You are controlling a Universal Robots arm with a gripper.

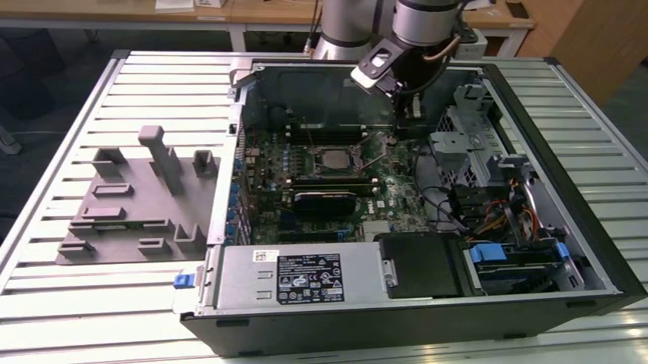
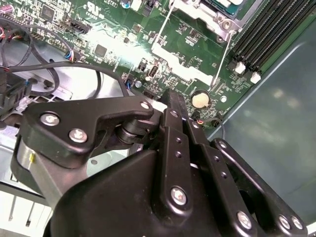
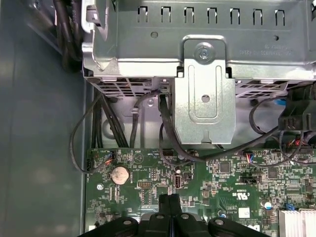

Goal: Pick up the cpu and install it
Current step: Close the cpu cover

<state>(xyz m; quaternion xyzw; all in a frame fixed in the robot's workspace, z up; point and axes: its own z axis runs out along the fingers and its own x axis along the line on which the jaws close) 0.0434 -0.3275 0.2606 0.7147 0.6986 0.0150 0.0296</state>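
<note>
Closed claw [image 3: 169,197] over motherboard [image 3: 222,177], cpu [image 1: 332,158] seated

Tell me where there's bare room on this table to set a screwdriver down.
The slatted table is bare between the grey fixture and the near edge, and behind the fixture up to the far edge. Inside the computer case it is crowded: cables, motherboard, and the gripper hanging over them.

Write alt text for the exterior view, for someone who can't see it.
A robot arm reaches down into an open computer case lying on a slatted metal table, its gripper above the motherboard beside the socket where the silver cpu sits. A grey plastic fixture lies on the exterior view's left.
</note>
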